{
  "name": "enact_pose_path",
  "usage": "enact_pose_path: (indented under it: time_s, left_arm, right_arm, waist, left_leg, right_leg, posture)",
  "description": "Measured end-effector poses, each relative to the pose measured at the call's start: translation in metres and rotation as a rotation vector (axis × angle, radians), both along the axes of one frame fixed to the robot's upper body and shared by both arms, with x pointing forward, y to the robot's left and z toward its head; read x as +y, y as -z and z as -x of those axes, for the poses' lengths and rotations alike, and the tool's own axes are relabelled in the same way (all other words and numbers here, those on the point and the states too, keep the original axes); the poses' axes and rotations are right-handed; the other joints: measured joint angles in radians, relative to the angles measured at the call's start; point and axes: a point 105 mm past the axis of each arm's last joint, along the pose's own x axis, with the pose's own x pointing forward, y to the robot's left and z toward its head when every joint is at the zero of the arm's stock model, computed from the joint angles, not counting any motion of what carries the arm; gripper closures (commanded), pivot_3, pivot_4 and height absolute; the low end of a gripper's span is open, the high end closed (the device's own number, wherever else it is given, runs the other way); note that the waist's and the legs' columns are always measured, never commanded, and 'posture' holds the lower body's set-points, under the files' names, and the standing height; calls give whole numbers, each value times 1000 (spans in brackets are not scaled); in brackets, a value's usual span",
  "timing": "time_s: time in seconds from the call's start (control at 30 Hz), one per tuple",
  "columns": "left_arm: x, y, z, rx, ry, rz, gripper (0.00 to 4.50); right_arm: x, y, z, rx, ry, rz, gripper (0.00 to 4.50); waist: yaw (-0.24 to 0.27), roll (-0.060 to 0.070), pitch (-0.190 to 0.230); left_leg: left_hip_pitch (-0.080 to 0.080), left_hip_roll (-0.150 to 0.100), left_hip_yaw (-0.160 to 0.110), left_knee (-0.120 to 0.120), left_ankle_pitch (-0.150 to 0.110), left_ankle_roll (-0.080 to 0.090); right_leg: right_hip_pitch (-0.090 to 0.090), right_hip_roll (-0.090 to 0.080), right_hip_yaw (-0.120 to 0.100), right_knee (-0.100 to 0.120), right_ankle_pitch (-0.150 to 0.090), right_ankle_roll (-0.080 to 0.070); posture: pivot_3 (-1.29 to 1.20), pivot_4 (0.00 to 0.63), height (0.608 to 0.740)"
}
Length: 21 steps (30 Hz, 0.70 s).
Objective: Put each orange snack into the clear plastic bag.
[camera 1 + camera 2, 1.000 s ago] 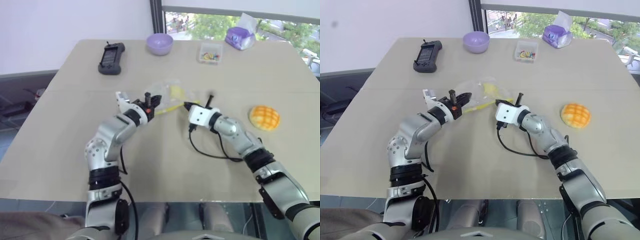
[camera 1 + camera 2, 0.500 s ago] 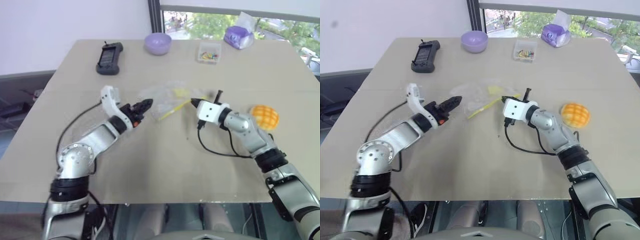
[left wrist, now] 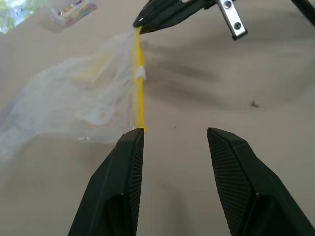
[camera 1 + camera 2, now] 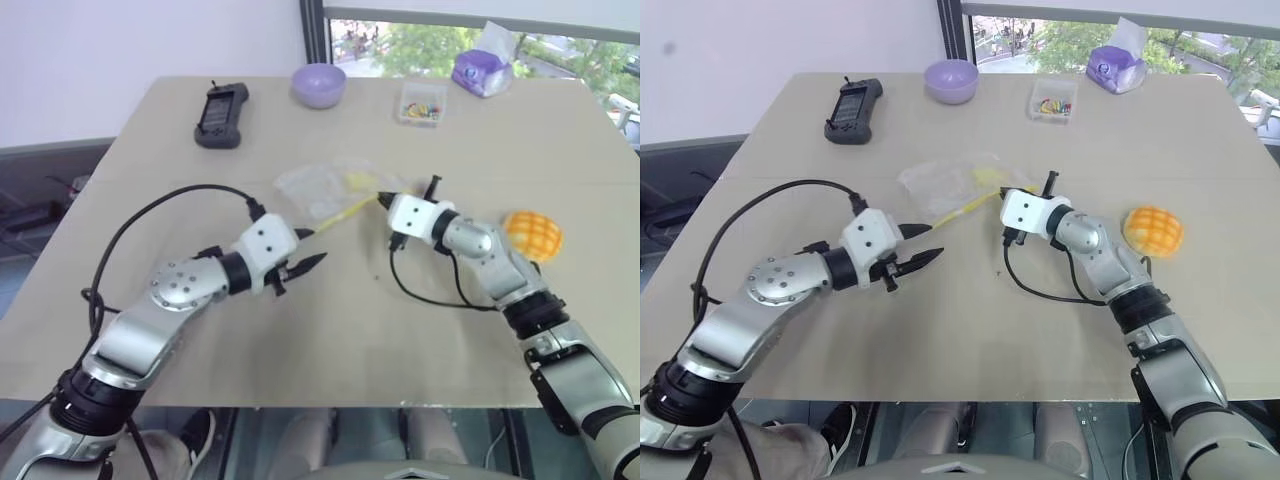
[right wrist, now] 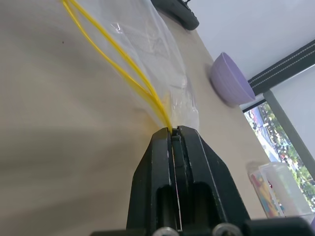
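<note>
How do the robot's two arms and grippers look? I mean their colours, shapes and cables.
Both arms are made of rounded silver-grey metal segments with black joint bands. Each wrist carries a white boxy block. The left gripper and the right gripper each have two black pointed fingers with finely ribbed inner faces. A loose black cable loops along each arm.

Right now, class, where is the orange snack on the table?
In the head views the orange snack lies on the table at the robot's right, just beyond the right arm's forearm, apart from the clear plastic bag.
</note>
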Motion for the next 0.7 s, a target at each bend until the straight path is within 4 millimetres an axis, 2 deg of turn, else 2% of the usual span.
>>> enact_pose_path:
  time_s: [0.33, 0.7]
  left_arm:
    - [-6, 9, -24, -96, -97, 23, 2335]
    - [-13, 11, -26, -118, -96, 79, 2335]
  right_arm:
    - [2, 1, 1, 7, -8, 3, 4500]
    - [2, 1, 1, 8, -8, 4, 4500]
  waist:
    - [-2, 0, 0]
    - [-3, 0, 0]
  left_leg:
    - [0, 0, 0, 0, 0, 0]
    - [0, 0, 0, 0, 0, 0]
  right_leg:
    - [-1, 0, 0, 1, 0, 0]
    - [-2, 0, 0, 1, 0, 0]
  posture:
    - [0, 150, 740]
    - [0, 150, 740]
